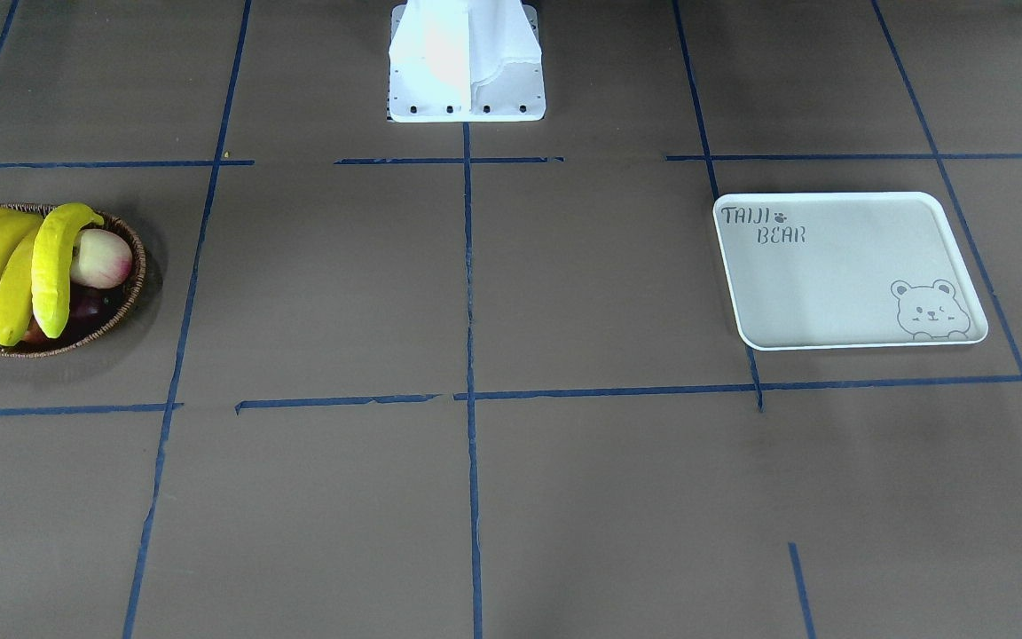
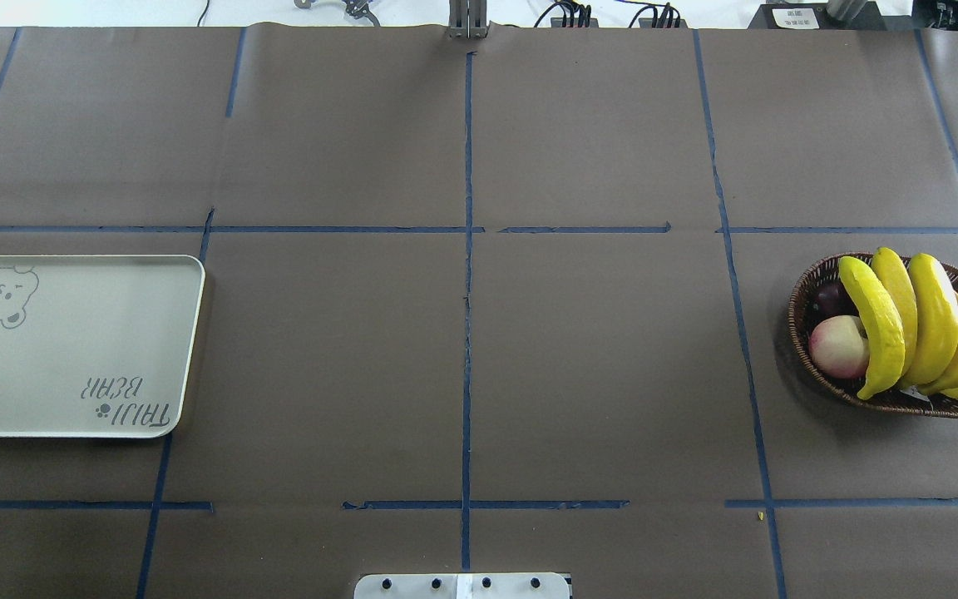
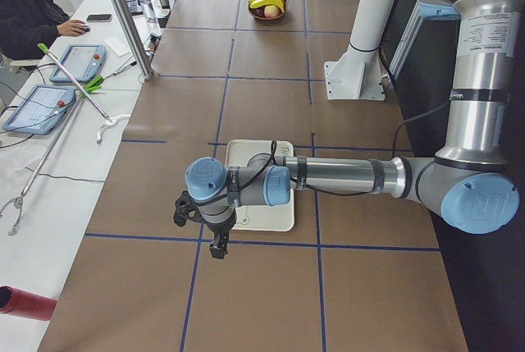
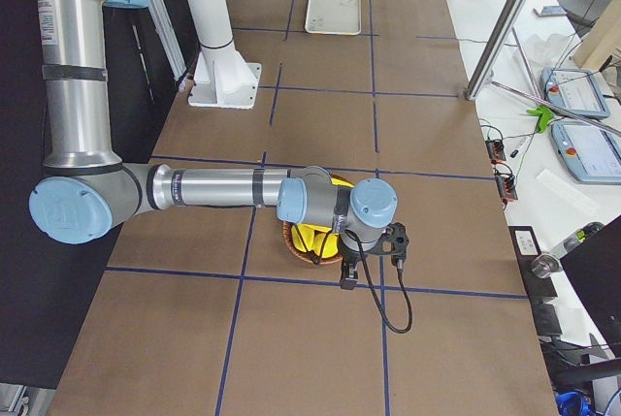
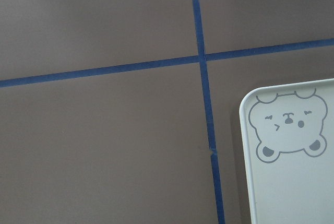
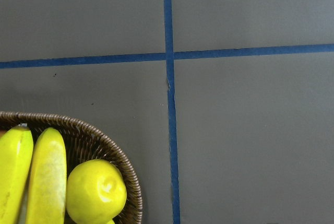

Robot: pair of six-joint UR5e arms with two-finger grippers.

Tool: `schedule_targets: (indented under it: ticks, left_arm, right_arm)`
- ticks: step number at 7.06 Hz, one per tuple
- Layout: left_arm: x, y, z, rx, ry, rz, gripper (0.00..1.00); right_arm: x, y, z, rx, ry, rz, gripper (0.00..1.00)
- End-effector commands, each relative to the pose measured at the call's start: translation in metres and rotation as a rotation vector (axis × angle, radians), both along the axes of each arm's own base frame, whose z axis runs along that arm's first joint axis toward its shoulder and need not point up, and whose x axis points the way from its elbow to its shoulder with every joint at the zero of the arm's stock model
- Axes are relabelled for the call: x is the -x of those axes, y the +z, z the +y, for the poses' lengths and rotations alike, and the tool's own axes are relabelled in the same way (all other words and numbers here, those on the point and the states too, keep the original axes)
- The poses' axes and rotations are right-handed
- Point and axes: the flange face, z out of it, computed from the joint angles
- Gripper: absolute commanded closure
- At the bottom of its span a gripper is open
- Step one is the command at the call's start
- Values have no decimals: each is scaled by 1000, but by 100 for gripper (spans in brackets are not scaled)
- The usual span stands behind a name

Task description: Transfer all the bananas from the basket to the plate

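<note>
Several yellow bananas (image 1: 5,266) (image 2: 920,320) lie side by side in the brown wicker basket (image 1: 134,266) (image 2: 799,308). The right wrist view shows two of them (image 6: 44,177) inside the basket rim (image 6: 104,143). The white "TAIJI BEAR" plate (image 1: 830,275) (image 2: 71,349) (image 5: 292,182) holds nothing. My left gripper (image 3: 217,249) hangs above the table beside the plate (image 3: 261,204). My right gripper (image 4: 347,280) hangs just past the basket (image 4: 301,246). Both show only in the side views, so I cannot tell whether they are open or shut.
A pink-cream round fruit (image 1: 103,257) (image 2: 838,345), a dark purple fruit (image 2: 830,295) and a round yellow fruit (image 6: 96,190) share the basket. The white robot base (image 1: 467,80) stands at the table's middle edge. An operator (image 3: 29,7) and a pole (image 3: 123,16) stand on the far side.
</note>
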Motion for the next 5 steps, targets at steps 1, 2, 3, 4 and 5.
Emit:
schedule_targets:
  ticks: [1,2,3,4,5]
  left_arm:
    - [0,0,0,2,-1,0,0]
    - [0,1,1,2,0,0,0]
    - [0,1,1,3,-1,2,0]
    - [0,0,0,2,-1,5,0]
    - [-1,-2,-1,-2,-1,8,0]
  right_arm:
    - [1,-3,-2,0,4,-2,0]
    - [1,-3,-1,0,3,-2,0]
    - [1,-3,-1,-2,2,-2,0]
    - [1,-5,-2,-5,2,-2,0]
    - [1,-5,-2,-10,2,-2,0]
